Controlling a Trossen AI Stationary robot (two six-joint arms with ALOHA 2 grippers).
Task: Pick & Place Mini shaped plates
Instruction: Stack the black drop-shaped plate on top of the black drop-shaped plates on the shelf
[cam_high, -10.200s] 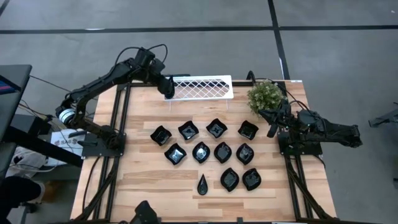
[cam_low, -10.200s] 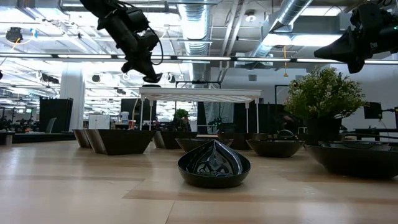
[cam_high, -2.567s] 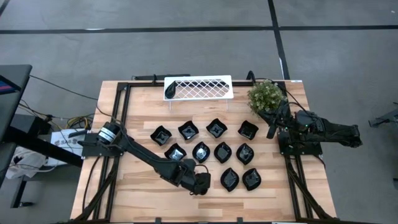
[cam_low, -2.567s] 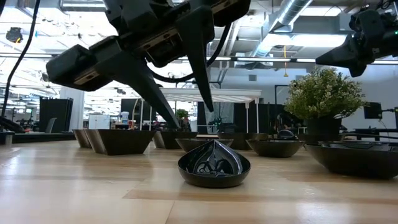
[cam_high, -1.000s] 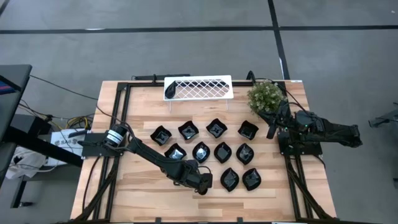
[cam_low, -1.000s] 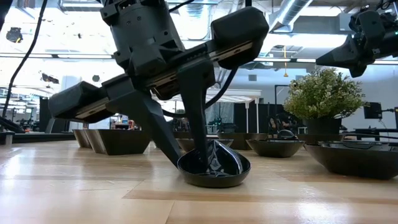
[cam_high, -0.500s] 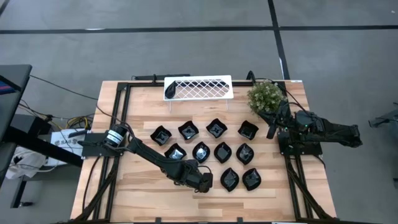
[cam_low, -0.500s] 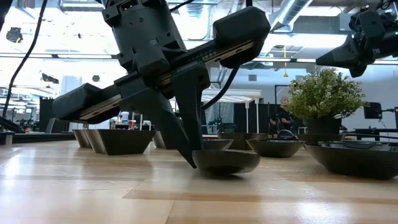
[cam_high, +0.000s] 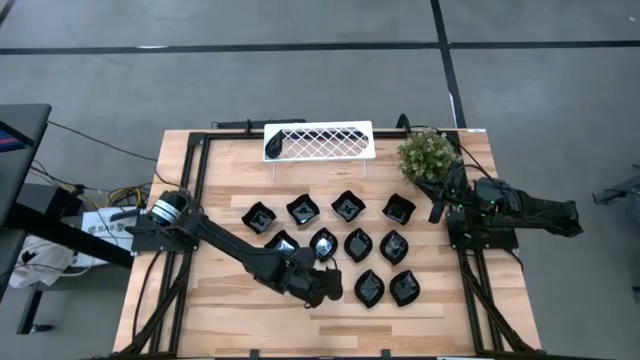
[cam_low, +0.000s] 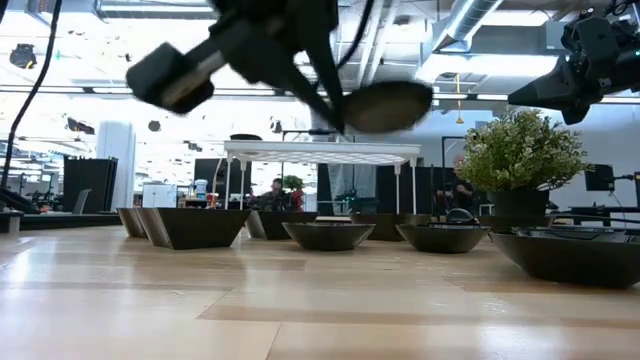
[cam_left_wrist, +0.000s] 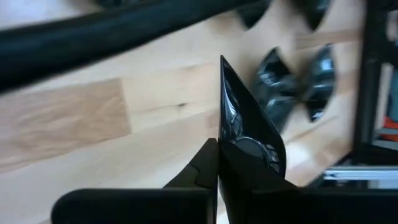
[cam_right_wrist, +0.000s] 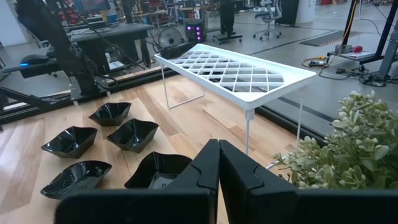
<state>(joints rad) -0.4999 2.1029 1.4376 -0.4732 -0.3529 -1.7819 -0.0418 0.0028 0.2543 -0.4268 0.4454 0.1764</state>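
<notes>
My left gripper (cam_high: 322, 283) hangs over the near middle of the table, shut on a narrow teardrop plate (cam_low: 385, 105) that shows high and blurred in the low view. Several more glossy black mini plates (cam_high: 346, 243) rest on their bases in rows on the wood. One further dark plate (cam_high: 275, 147) lies on the left end of the white rack (cam_high: 320, 140). My right gripper (cam_high: 437, 208) waits shut at the table's right edge beside the green plant (cam_high: 428, 153). My left gripper pinches the teardrop plate by its rim at the broad end (cam_left_wrist: 239, 152), one finger (cam_left_wrist: 204, 167) on the outer wall and the other on the glossy inner side. The plate stands on edge in the hold, pointed tip (cam_left_wrist: 222, 61) away from the fingers, lifted clear of the table.
The white lattice rack (cam_right_wrist: 242, 71) stands on thin legs along the far edge. The plant (cam_right_wrist: 348, 143) fills the far right corner. Bare wood lies along the table's near edge and left side (cam_high: 220, 300). Black frame rails run down both sides.
My left gripper has closed on the teardrop plate where it lay on the table, tipped it, and raised it well above the tabletop, shifting slightly toward the far edge. The plate has gone from resting on the wood to hanging clear in the hold.
</notes>
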